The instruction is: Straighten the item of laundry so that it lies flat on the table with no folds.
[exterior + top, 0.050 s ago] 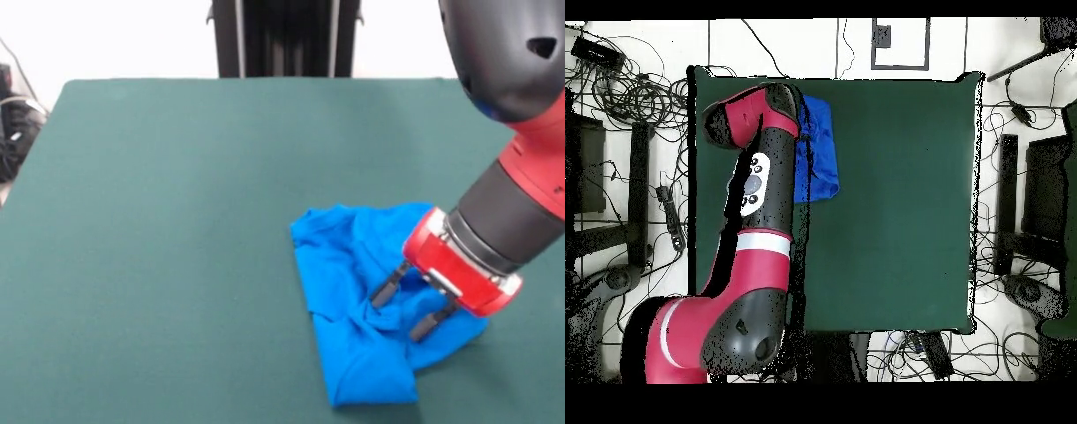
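To flatten the crumpled bright blue cotton T-shirt (371, 300) bunched near one edge of the dark green felt-covered table (177, 221), a clean pinch of one outer fold looks best, as the red-and-black arm's pincer (408, 309) hovers half-open, its black fingertips (385, 291) touching the rumpled cloth, gripping nothing.

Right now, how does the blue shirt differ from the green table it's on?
The item of laundry is bright blue, while the table is dark green. The shirt is small and sits near one edge; the table is far larger. The shirt is bunched with folds under the open gripper; the table surface lies flat and smooth. Both look like cloth.
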You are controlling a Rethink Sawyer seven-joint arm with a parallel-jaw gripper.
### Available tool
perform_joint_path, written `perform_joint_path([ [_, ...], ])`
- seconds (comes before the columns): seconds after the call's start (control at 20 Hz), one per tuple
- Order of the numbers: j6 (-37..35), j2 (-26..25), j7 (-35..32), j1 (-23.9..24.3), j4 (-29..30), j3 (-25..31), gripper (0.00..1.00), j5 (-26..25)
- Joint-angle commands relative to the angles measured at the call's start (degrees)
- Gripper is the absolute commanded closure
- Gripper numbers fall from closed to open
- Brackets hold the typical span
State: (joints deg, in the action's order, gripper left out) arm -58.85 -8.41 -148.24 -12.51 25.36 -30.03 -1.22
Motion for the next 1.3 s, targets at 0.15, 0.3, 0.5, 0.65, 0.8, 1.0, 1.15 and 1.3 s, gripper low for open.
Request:
perform_joint_path([
  [0.15, 2.46, 6.01, -14.50, -1.96, 9.90, 7.08, 0.00, 5.70],
  [0.3, 4.66, 9.65, -10.38, -1.11, 14.28, 8.41, 0.00, 6.08],
  [0.5, 8.84, 12.80, -7.06, -0.76, 19.89, 10.32, 0.00, 6.16],
  [0.65, 11.10, 14.92, -4.02, 0.24, 23.13, 11.70, 0.00, 5.90],
  [0.8, 12.67, 16.81, -1.37, 1.28, 25.68, 13.08, 0.00, 5.64],
  [1.0, 16.14, 17.38, 2.67, 3.55, 27.64, 15.79, 0.00, 4.83],
  [1.15, 18.98, 16.97, 5.93, 5.45, 28.21, 18.28, 0.00, 3.88],
  [1.3, 21.61, 16.99, 10.52, 7.79, 29.08, 21.84, 0.00, 2.89],
])
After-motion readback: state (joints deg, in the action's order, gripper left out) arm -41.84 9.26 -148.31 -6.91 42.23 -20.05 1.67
